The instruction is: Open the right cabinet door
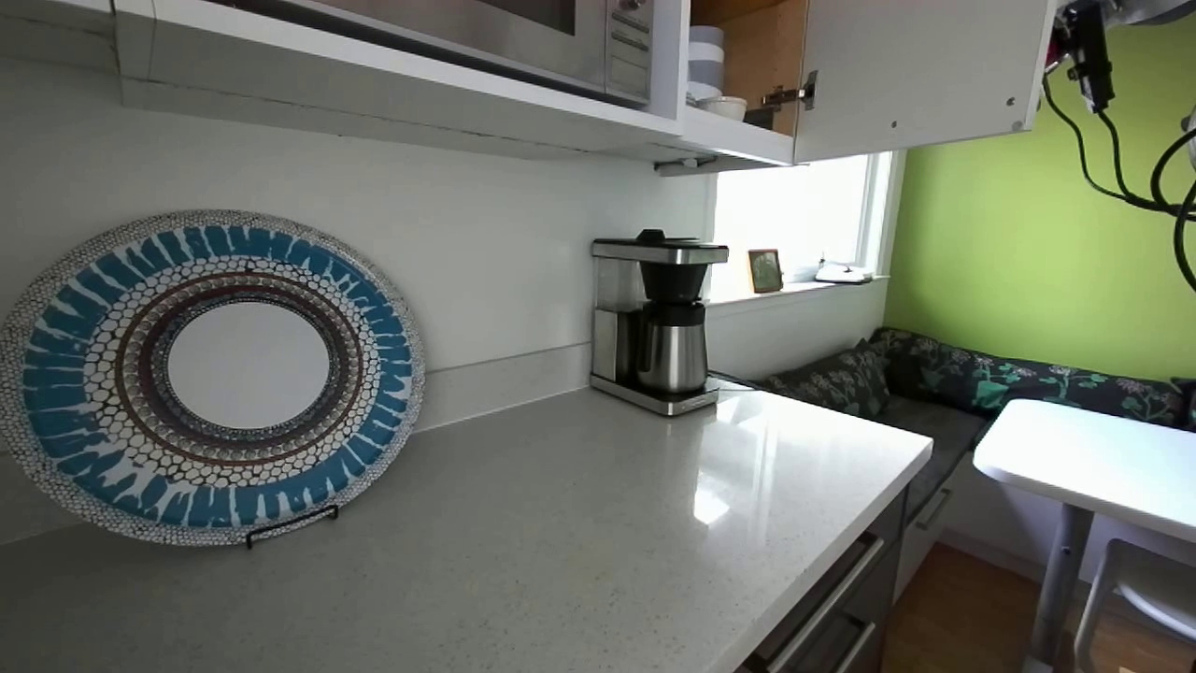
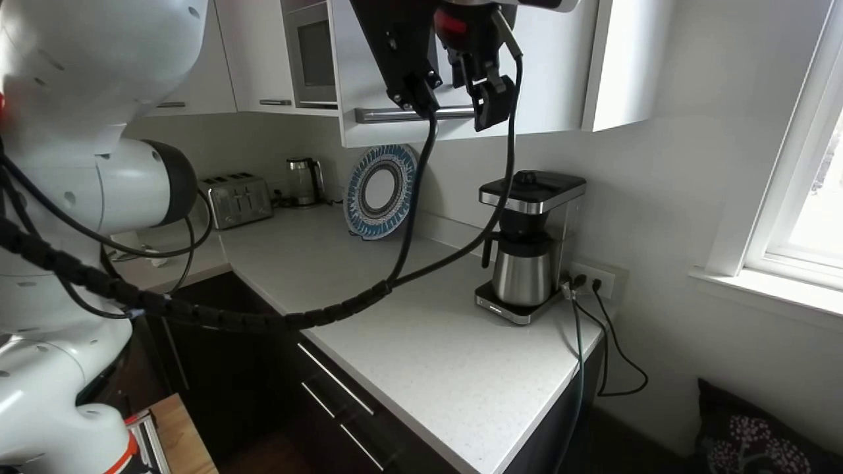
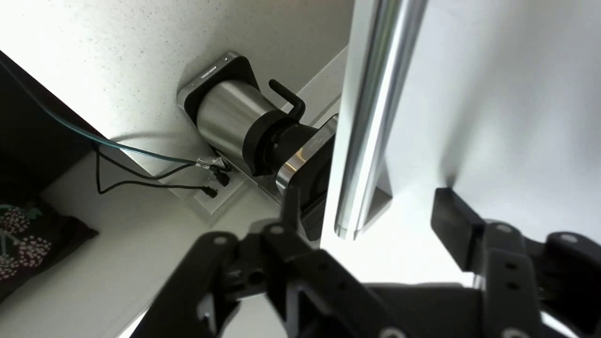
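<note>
We see the flat white rectangular door [image 1: 920, 79] standing out from its wood-lined wall cabinet [image 1: 766, 47]. Black gripper [image 3: 368, 204], jaws apart, near silver metal bar handle [image 3: 377, 117]; an outer-face bump could push the door closed.

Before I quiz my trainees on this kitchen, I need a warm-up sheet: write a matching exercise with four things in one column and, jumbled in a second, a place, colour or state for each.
Things
1. Right cabinet door
2. Drip coffee maker
3. Round decorative plate
4. Robotiq gripper

Places, colours or states
A. Teal-ringed, propped up on a black wire stand
B. Jaws apart
C. White, swung open
D. Black and steel, on the countertop

Right pairs: 1-C; 2-D; 3-A; 4-B
</note>
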